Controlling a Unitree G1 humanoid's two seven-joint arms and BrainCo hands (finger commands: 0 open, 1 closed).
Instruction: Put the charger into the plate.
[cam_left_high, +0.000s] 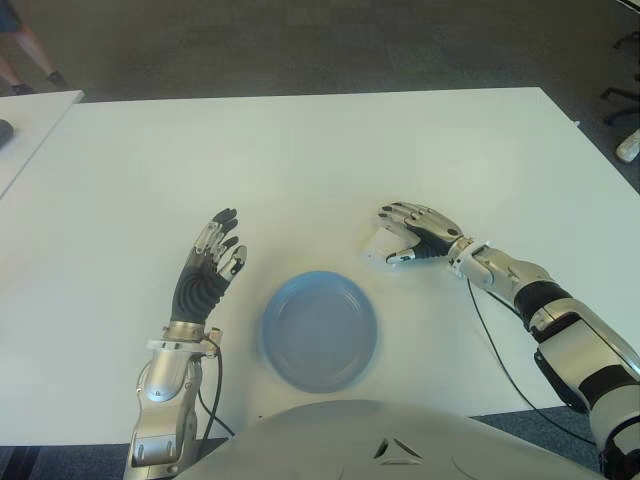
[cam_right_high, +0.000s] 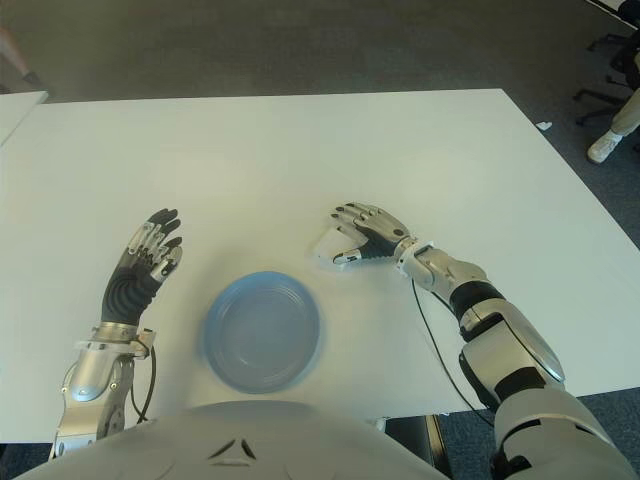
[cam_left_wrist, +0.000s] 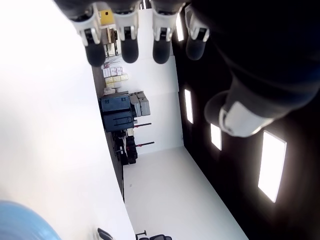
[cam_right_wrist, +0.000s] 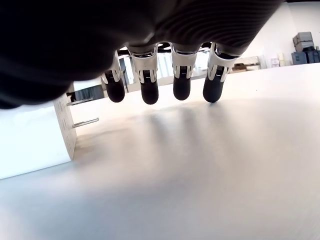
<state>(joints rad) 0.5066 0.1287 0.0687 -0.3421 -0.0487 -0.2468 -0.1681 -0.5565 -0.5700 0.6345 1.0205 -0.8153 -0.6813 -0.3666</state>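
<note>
The white table (cam_left_high: 300, 150) fills most of what I see from the head camera, its far edge meeting dark carpet. Near my torso sits the round blue plate (cam_left_high: 319, 330), shallow and holding nothing. My left hand (cam_left_high: 207, 268) stands to the plate's left, palm toward the plate's side and fingers spread upward, grasping nothing; its wrist view confirms straight, separated fingers with only the room behind them. My right hand (cam_left_high: 415, 235) hovers low over the table beyond the plate's right rim, palm down, fingers (cam_right_wrist: 149, 82) extended and slightly drooped. The charger (cam_left_high: 384, 245) is a small white block with two metal prongs (cam_right_wrist: 85, 111) projecting from one end face, lying flat on the table. It lies directly under the thumb side of my right hand, just beside the palm; in the right wrist view the fingertips hang past it without closing around it. Whether the thumb touches the block I cannot tell, since the hand covers that side. Bare tabletop separates charger and plate. At the far left corner a second white table (cam_left_high: 30, 125) adjoins, and a person's legs (cam_left_high: 20, 50) show beyond.
</note>
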